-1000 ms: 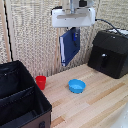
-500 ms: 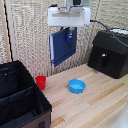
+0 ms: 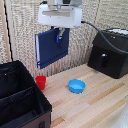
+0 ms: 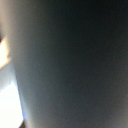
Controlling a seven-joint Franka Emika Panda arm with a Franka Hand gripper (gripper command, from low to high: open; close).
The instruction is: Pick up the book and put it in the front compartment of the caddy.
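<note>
The dark navy-blue book (image 3: 50, 47) hangs in the air above the wooden table, slightly tilted, with my gripper (image 3: 60, 35) shut on its upper edge. It is well above the red cup and up and to the exterior view's right of the black caddy (image 3: 20, 102), which stands open-topped with dividers at the exterior view's lower left. In the wrist view a dark blurred surface, most likely the book (image 4: 70, 65), fills nearly the whole picture.
A small red cup (image 3: 41, 82) stands beside the caddy. A round blue bowl (image 3: 76, 86) sits on the wooden table (image 3: 95, 107). A black boxy appliance (image 3: 110, 52) stands at the exterior view's right. A slatted wall is behind.
The gripper has carried the book toward the exterior view's left, closer to the caddy. The book stays in its grasp.
</note>
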